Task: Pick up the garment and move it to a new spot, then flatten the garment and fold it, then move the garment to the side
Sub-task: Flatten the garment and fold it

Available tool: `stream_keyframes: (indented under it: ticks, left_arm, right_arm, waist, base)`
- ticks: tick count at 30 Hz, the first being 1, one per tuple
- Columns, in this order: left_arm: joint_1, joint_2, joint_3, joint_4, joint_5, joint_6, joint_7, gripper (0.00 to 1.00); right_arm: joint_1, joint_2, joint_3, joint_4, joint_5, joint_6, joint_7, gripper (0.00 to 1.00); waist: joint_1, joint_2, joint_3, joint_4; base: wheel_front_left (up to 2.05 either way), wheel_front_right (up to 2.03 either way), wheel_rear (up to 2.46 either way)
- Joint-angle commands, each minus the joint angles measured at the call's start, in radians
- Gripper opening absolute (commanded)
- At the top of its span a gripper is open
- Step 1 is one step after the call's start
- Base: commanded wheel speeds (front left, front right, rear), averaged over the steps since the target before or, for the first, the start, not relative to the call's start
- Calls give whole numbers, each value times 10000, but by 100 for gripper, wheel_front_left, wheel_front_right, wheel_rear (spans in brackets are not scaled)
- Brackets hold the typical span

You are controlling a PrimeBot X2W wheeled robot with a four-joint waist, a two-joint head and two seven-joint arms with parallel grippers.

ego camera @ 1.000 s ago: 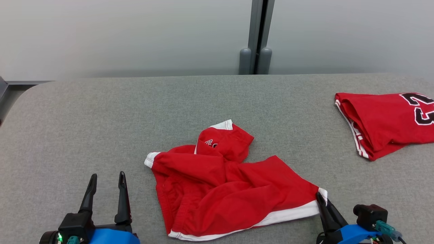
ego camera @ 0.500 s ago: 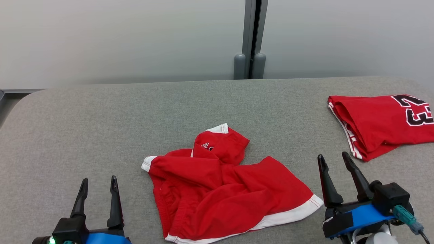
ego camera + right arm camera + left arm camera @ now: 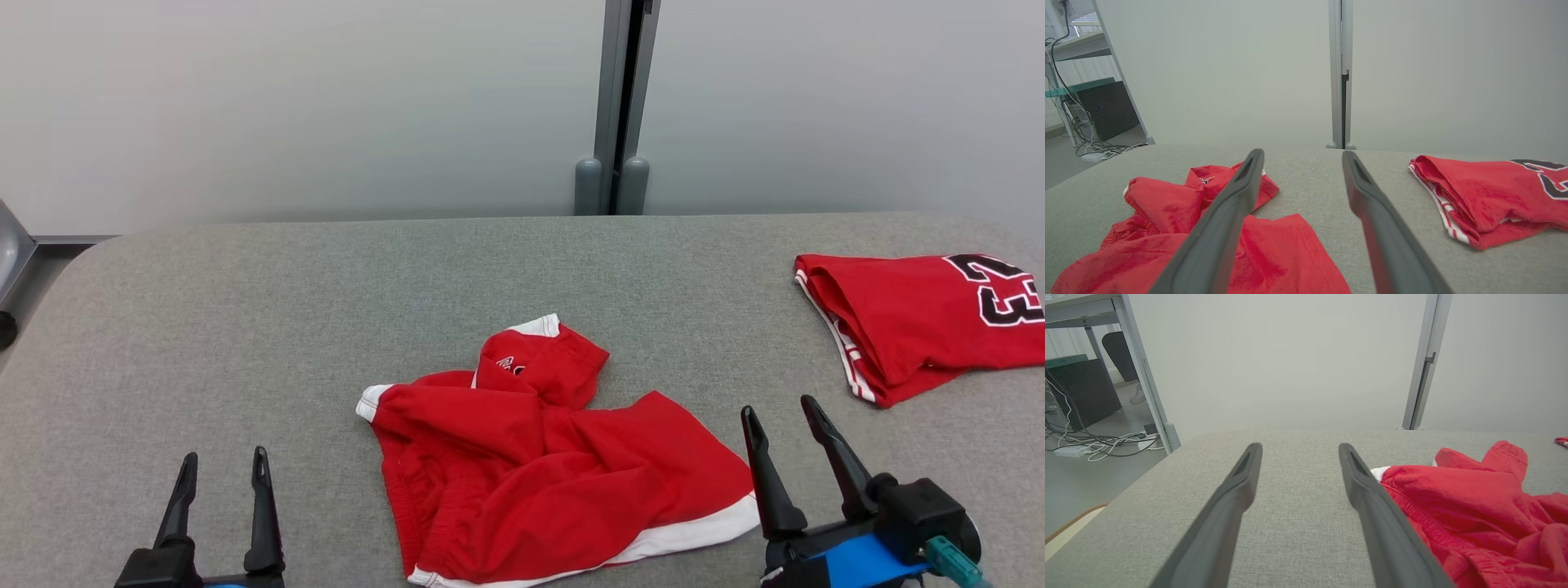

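The garment [image 3: 555, 474], red shorts with white hems, lies crumpled on the grey table [image 3: 286, 310] at front centre. It also appears as a red heap in the left wrist view [image 3: 1474, 506] and in the right wrist view [image 3: 1147, 204]. My left gripper [image 3: 224, 456] stands open at the lower left, apart from the garment's left side, with nothing between its fingers [image 3: 1299, 447]. My right gripper [image 3: 777, 406] stands open just right of the garment's white-hemmed corner, not touching it, and its fingers [image 3: 1302, 152] hold nothing.
A second red garment [image 3: 922, 322] with a black number lies folded at the table's right edge [image 3: 1486, 192]. A grey post [image 3: 616, 106] and pale wall stand behind. The table's rounded left edge drops to a floor with cables [image 3: 1098, 445].
My right gripper, shut at the garment's white-hemmed right corner a second ago, has opened and lifted away. The camera has shifted slightly; the garment lies still.
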Motion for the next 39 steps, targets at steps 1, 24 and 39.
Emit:
stream_keyframes:
  ticks: [1, 24, 39]
  left_arm:
    - [78, 34, 40, -55, 49, -44, -42, 100]
    - [222, 95, -771, 186, 146, -363, -42, 100]
    - [6, 742, -3761, 1130, -250, -491, -42, 100]
  right_arm:
    - [254, 28, 33, 17, -42, 1, -31, 100]
    - [-72, -279, -257, 2133, -324, 1, -31, 100]
    - [-1944, -1147, 953, 5524, 227, 1, -31, 100]
  waist:
    - [0, -2, -9, 6]
    - [0, -2, 17, -32]
    - [0, -2, 455, -27]
  base:
    - [0, 0, 0]
    - [0, 0, 0]
    - [0, 0, 0]
